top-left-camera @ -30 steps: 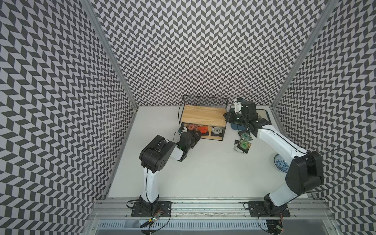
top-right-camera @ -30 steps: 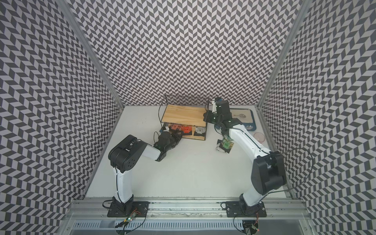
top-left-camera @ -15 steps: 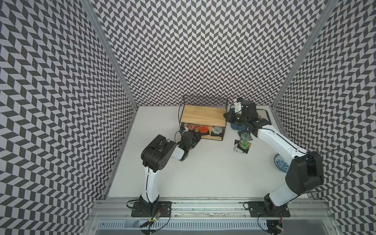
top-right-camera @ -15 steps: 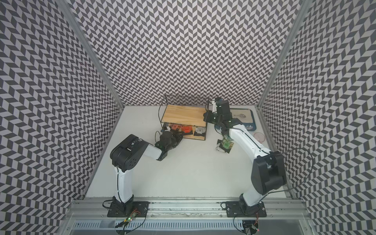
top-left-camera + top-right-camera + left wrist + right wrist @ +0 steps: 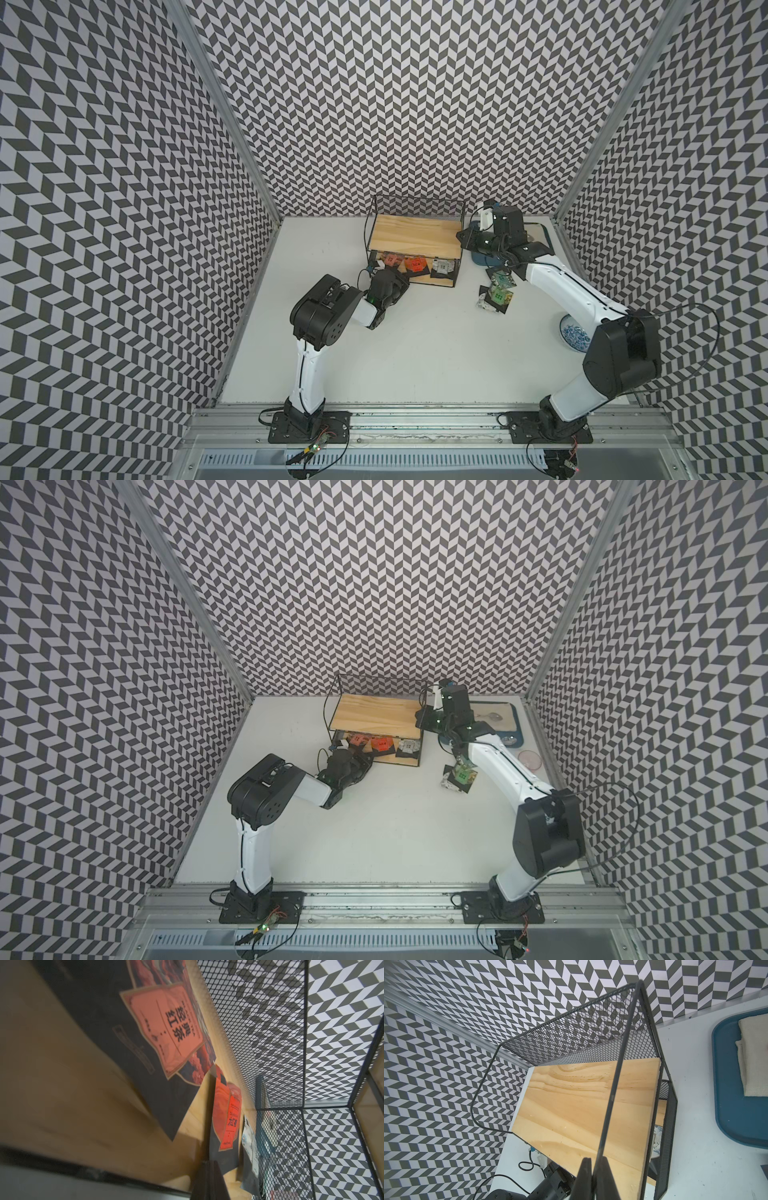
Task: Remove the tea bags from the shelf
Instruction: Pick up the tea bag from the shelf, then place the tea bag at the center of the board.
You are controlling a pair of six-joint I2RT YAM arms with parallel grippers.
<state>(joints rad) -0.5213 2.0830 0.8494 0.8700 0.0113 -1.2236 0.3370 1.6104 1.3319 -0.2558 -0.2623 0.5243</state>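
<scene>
My left claw is pressed together at the front lip of the lower board of the shelf. The orange-red tea bag lies right at its tips, with the bag's black edge meeting my fingers. I cannot tell whether that edge is actually nipped between them. The pink tea bag lies on the same board just beside this claw, toward the shelf's left end. The white tea bag lies beyond the orange-red one, close to the mesh end panel.

My right claw pinches a thin black wire of the shelf's frame at the right end of the upper tier. The wire runs up between its two fingers.

The other tea bags are off the shelf. They lie on the counter in a loose, overlapping heap on the near side of my right claw, just beside that arm's white forearm, and green faces show among them. A blue tray holding a beige cloth sits on the counter on the side of my right claw away from the shelf.
</scene>
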